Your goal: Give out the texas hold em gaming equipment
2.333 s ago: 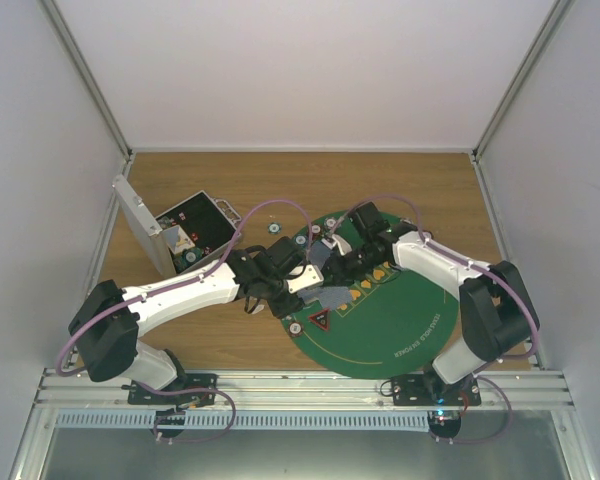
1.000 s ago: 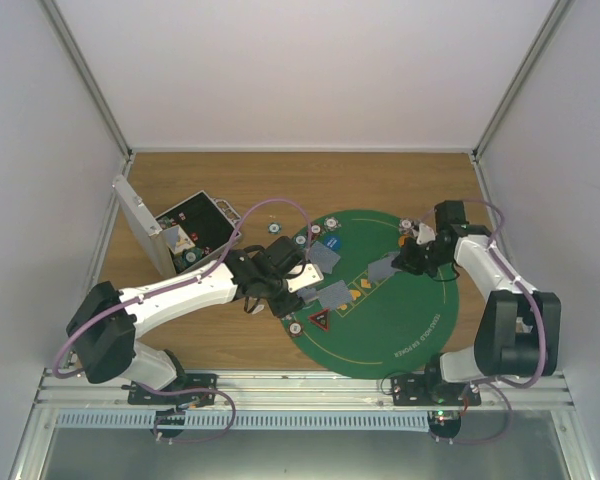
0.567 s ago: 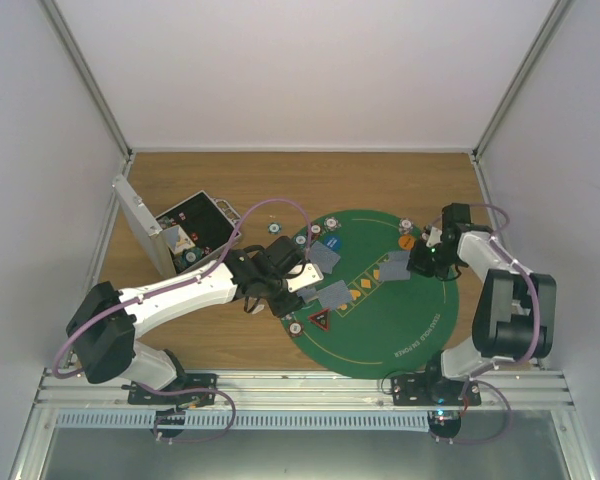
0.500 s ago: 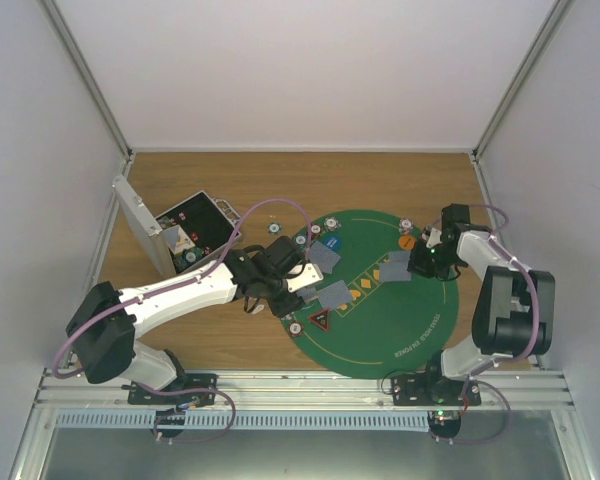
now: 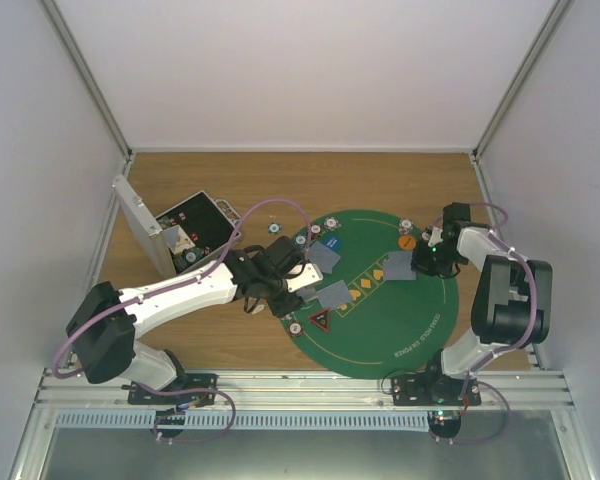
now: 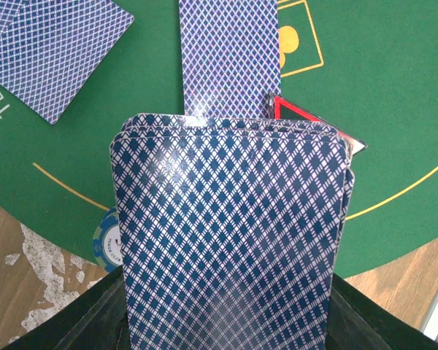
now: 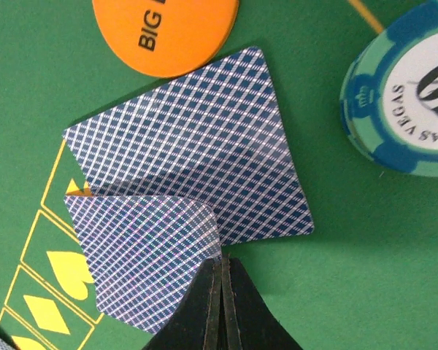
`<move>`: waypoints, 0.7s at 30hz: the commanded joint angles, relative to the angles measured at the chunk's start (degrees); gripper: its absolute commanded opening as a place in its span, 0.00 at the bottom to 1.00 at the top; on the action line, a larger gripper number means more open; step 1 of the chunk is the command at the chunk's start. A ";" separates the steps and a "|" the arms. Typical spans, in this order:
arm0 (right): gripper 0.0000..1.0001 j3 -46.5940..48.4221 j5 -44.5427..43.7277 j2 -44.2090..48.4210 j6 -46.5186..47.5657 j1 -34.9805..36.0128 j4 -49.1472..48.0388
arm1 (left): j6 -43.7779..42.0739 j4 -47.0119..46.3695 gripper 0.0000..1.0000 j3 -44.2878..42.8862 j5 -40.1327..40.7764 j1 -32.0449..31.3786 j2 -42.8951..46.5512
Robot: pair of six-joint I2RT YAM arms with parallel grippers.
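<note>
My left gripper [image 5: 298,282] is shut on a deck of blue-backed cards [image 6: 230,240] at the left side of the mat. Its fingers are mostly hidden under the deck. Two cards [image 6: 51,51] [image 6: 230,51] lie face down ahead of it, beside a red-triangle token [image 6: 306,120] and a chip [image 6: 108,240]. My right gripper [image 7: 220,271] is shut on the corner of one card [image 7: 146,262], low over a second face-down card [image 7: 204,146] at the mat's right side [image 5: 398,265]. An orange token [image 7: 164,29] and a teal chip [image 7: 416,102] lie close by.
The round green felt mat [image 5: 400,320] covers the right half of the wooden table. An open silver case [image 5: 180,235] stands at the back left. A blue token [image 5: 332,243] and chips [image 5: 273,227] [image 5: 406,224] lie near the mat's far edge.
My right gripper has carried a card from the mat's middle to its right side and is still moving slowly. The left arm has not moved.
</note>
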State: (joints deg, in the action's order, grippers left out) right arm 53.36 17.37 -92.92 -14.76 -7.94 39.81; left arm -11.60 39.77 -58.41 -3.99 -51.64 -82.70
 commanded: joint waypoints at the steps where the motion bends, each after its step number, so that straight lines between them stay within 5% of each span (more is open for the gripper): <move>1: 0.01 1.80 -1.92 -1.48 1.40 -0.99 -1.23 | -0.62 -1.52 0.58 0.58 0.29 0.22 1.48; 21: 0.02 3.63 -2.33 -2.93 1.99 -3.69 -1.25 | -0.62 -1.36 0.58 0.40 0.34 0.31 1.34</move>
State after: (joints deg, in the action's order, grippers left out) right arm 55.72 16.10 -95.66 -13.69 -10.81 38.89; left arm -11.60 39.79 -58.22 -3.75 -51.64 -82.70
